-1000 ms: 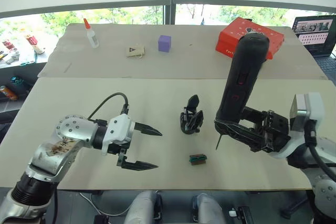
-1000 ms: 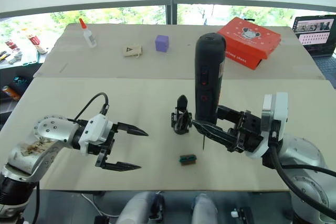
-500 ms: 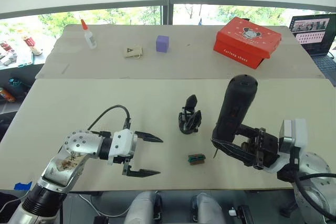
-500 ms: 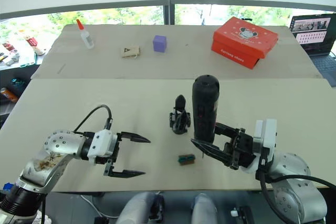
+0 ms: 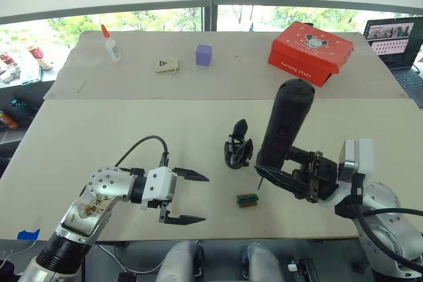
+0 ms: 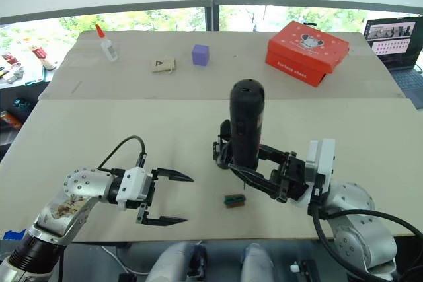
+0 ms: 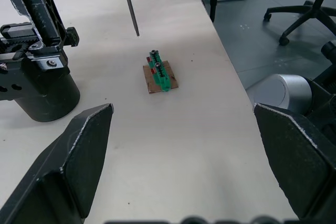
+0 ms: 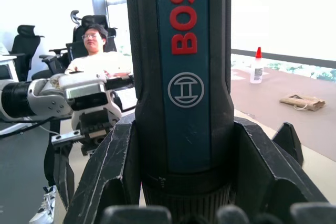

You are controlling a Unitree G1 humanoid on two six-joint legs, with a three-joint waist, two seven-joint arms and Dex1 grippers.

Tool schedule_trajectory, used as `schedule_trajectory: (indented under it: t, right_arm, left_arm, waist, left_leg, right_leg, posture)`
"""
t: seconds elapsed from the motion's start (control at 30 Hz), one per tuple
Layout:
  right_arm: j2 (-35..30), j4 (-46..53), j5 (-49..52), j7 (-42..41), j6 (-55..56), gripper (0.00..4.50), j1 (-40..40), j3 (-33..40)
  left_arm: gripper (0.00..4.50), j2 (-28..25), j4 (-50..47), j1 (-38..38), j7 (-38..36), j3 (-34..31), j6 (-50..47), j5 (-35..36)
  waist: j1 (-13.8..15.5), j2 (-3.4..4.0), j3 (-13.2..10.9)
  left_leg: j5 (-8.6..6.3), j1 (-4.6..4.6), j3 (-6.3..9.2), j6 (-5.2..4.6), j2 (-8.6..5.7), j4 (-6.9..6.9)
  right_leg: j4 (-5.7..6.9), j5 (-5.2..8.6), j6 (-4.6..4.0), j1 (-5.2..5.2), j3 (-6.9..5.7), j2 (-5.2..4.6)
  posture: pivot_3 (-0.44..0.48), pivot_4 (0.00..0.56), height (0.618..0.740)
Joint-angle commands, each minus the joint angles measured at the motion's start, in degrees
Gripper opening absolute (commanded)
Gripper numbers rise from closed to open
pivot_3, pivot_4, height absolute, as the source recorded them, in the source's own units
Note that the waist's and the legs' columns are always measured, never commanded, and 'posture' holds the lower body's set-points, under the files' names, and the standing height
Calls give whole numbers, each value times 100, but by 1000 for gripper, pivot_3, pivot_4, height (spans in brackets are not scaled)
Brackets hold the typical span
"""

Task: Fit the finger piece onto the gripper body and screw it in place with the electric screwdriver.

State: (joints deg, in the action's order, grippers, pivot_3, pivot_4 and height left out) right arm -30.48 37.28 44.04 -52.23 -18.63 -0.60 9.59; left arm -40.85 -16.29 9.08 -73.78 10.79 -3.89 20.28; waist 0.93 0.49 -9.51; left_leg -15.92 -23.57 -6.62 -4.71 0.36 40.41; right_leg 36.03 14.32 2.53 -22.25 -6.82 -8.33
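Note:
The gripper body (image 5: 238, 152) stands on the table's middle, and a pointed black finger rises from its top. Whether that is the finger piece, I cannot tell. My right gripper (image 5: 272, 175) is shut on the lower end of the electric screwdriver (image 5: 285, 122). It holds the tool nearly upright just right of the gripper body, with the thin bit (image 7: 129, 3) pointing down above the table. My left gripper (image 5: 202, 199) hovers open to the left of the body, with nothing between its fingers (image 7: 84, 156).
A small green-and-brown block (image 5: 248, 199) lies near the front edge, below the bit. At the back are a red box (image 5: 310, 45), purple cube (image 5: 204, 55), tan tag (image 5: 168, 65), glue bottle (image 5: 110, 41) and laptop (image 5: 394, 39). A person (image 8: 97, 56) sits beyond the table.
My right gripper has carried the screwdriver left, closer to the gripper body, after first lowering it. The left gripper stays open and has drifted slightly nearer.

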Motion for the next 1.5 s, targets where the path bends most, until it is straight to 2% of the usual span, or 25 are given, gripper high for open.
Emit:
schedule_trajectory:
  t: [0.03,0.6,1.23,1.5]
  right_arm:
    - [-101,391,186,66,74,1936,166,49]
    - [-331,252,577,150,-385,1936,375,-142]
    - [-367,344,294,52,-160,1936,55,-83]
    - [-278,350,181,159,-137,1936,92,-205]
  left_arm:
    - [4500,42,91,105,-16,59,33,-15]
    - [4500,297,486,335,-113,336,408,-268]
    - [4500,295,339,424,-59,362,-56,-145]
    - [4500,490,602,562,14,531,5,-340]
  waist:
    - [5,0,0]
    - [2,-1,0]
    - [12,-1,0]
    - [18,-2,1]
  left_leg:
    - [0,0,0,0,0,0]
    - [0,-3,0,-2,-1,0]
    - [0,-3,0,-2,-1,0]
    - [0,-2,0,-2,-1,1]
  right_leg:
    - [0,0,0,0,0,0]
    - [2,0,0,0,-1,-1]
    - [3,0,0,0,0,-2]
    - [3,0,0,0,0,-1]
  posture:
    - [0,150,740]
    - [0,150,740]
    - [0,150,740]
    - [0,150,740]
